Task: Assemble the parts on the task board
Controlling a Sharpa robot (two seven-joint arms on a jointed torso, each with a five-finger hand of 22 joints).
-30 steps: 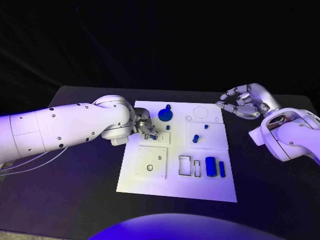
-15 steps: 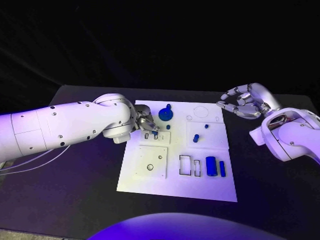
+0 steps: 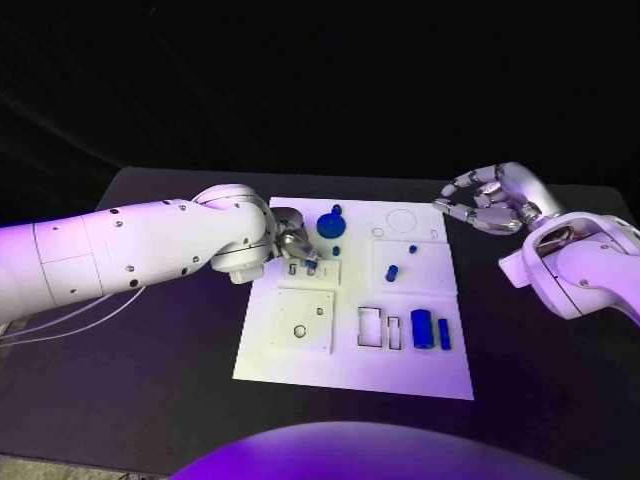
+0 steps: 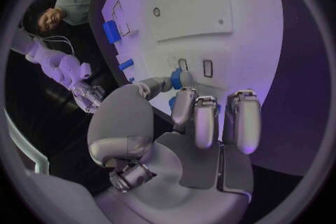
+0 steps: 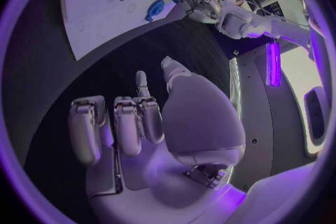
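The left hand [image 3: 294,247] sits over the far-left part of the task board [image 3: 353,370], its fingertips down at a small blue part [image 3: 309,265] that stands by the two narrow slots there; in the left wrist view the thumb and a finger [image 4: 183,105] meet on a blue piece [image 4: 176,79], so this hand pinches the part while its other fingers hang side by side just beside it. Further from the robot than the hand, a larger blue knob-like part [image 3: 330,229] stands on the board with a tiny blue peg [image 3: 336,251] just beside it. Toward the board's middle a short blue part [image 3: 391,272] stands upright, and another small blue peg [image 3: 412,249] sits a little beyond it. Near the board's right side, closer to the robot, a blue cylinder [image 3: 421,330] and a thinner blue bar [image 3: 444,334] lie side by side next to two rectangular outlines. The board's near-left area carries a raised square plate [image 3: 303,322] with a small hole. The right hand [image 3: 489,201] hovers off the board's far-right corner, above the black table [image 3: 133,390], well apart from every part; its fingers [image 5: 129,123] are curled inward around nothing.
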